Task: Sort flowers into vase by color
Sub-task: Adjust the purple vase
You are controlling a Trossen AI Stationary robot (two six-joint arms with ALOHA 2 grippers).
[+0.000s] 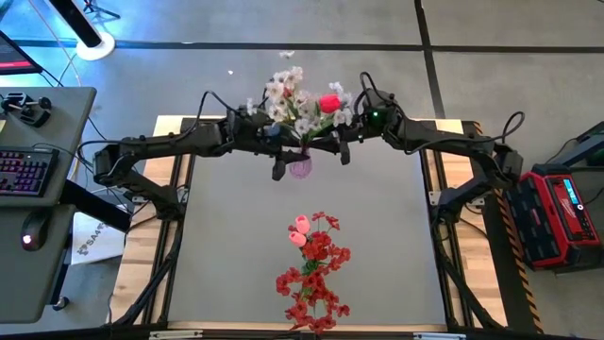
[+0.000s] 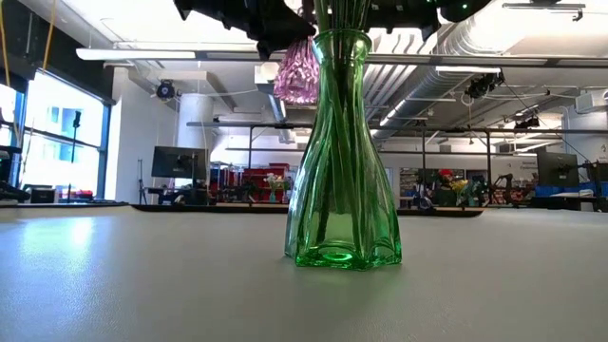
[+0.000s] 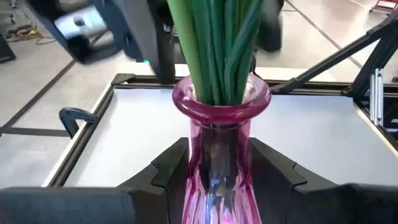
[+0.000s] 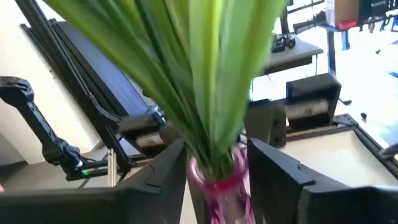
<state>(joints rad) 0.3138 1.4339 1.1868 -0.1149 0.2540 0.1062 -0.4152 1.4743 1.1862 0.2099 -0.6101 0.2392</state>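
Observation:
A pink glass vase (image 3: 221, 106) hangs above the table's far middle (image 1: 300, 168) and shows lifted in the low view (image 2: 297, 71). It holds white flowers and a pink-red bud (image 1: 302, 99) on green stems (image 3: 214, 50). My left gripper (image 3: 221, 180) is shut on the vase. My right gripper (image 4: 217, 168) is open, its fingers on either side of the stems (image 4: 186, 81) at the vase's mouth. A green vase (image 2: 342, 161) stands on its base near the table's front, under red flowers and a pink bud (image 1: 313, 274). My left gripper pinches the pink vase's neck (image 3: 198, 155), below the flared rim, between its two fingers (image 3: 171, 168). It comes from the table's left, slanting a little downward. The vase is lifted clear of the table, roughly upright, with the stems rising out of its mouth.
A desk with a keyboard (image 1: 28, 170) stands left of the table and a red case (image 1: 566, 212) right of it. Bare grey tabletop (image 1: 245, 236) lies between the lifted vase and the green vase.

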